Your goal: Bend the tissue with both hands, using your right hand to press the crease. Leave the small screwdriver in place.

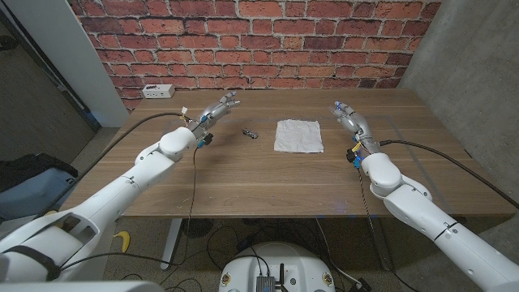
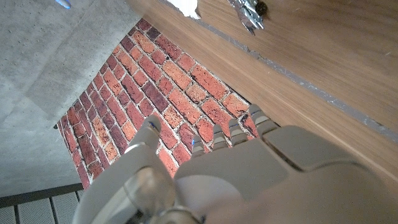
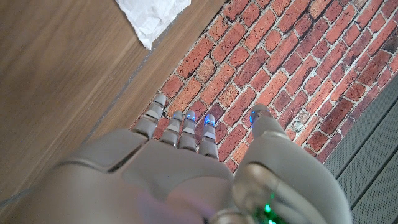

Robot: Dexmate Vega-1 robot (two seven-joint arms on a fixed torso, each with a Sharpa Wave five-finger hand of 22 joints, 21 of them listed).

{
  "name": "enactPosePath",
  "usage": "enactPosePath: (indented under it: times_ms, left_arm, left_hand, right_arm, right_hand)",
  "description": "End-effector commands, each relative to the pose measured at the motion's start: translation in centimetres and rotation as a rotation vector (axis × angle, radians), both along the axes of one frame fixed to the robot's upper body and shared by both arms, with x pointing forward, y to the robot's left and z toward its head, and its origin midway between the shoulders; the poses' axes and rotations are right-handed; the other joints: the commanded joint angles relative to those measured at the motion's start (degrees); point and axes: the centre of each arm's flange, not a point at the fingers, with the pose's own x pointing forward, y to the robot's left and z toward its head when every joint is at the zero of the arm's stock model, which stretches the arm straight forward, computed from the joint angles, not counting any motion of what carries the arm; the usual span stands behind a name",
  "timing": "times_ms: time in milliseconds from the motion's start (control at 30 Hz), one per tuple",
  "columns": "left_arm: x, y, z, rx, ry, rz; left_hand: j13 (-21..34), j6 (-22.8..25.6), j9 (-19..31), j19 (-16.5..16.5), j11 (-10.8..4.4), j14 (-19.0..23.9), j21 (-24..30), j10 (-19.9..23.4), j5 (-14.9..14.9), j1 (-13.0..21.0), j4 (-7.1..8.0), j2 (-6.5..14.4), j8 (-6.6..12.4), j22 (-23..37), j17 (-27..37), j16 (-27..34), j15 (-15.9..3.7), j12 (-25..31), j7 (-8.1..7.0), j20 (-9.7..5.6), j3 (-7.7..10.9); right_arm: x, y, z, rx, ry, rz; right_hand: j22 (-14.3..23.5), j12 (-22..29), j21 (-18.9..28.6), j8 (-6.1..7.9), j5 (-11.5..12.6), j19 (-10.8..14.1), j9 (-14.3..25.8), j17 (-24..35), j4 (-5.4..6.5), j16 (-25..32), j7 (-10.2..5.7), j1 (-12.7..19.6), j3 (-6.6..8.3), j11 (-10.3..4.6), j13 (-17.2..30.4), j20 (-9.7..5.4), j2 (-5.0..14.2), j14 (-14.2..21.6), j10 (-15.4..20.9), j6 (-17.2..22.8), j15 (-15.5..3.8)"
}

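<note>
A white tissue (image 1: 298, 135) lies spread out in a square on the wooden table (image 1: 268, 178), a little right of the middle. A small screwdriver (image 1: 251, 133) lies on the wood just to its left. My left hand (image 1: 217, 109) hovers left of the screwdriver with its fingers apart and nothing in it. My right hand (image 1: 350, 122) is raised to the right of the tissue, fingers extended and holding nothing. The left wrist view catches the screwdriver (image 2: 249, 11) and a corner of the tissue (image 2: 184, 6) beyond my left hand (image 2: 236, 168). A tissue corner (image 3: 149, 18) shows past my right hand (image 3: 186, 168).
A white power strip (image 1: 156, 91) sits at the table's far left corner. A red brick wall (image 1: 259, 40) stands behind the table. Cables trail from both wrists across the wood.
</note>
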Motion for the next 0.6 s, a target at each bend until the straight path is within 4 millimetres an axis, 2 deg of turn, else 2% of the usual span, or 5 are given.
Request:
enactPosePath:
  times_ms: [33,600]
  left_arm:
    - [-0.3,-1.0,1.1,0.120,-0.034,0.051]
    - [-0.3,-2.3,1.7,0.259,-0.061,0.105]
  left_hand:
    - [0.0,0.5,0.0,-0.3,0.21,0.2,-0.3,0.1,0.3,0.2,0.03,0.3,-0.06,0.3,0.1,0.1,0.22,-0.1,-0.09,0.29,0.56]
    - [-0.4,0.5,0.0,-0.7,0.26,-0.1,-0.4,-0.1,0.4,0.2,0.05,0.5,-0.55,0.3,0.1,-0.1,0.12,-0.4,0.13,0.14,0.72]
  right_arm:
    - [-0.2,0.7,0.2,-0.095,0.032,-0.066]
    - [0.2,1.6,0.6,-0.195,0.086,-0.114]
  right_hand:
    - [0.1,0.4,0.2,0.39,0.2,0.3,0.2,-0.1,0.26,0.4,0.03,0.0,0.23,0.08,0.0,0.42,0.50,0.6,0.7,0.8,-0.08]
    - [0.1,0.4,0.2,0.42,0.3,0.6,0.2,-0.4,0.30,0.5,-0.01,0.2,0.30,-0.14,-0.2,0.36,0.82,1.1,1.4,1.7,-0.26]
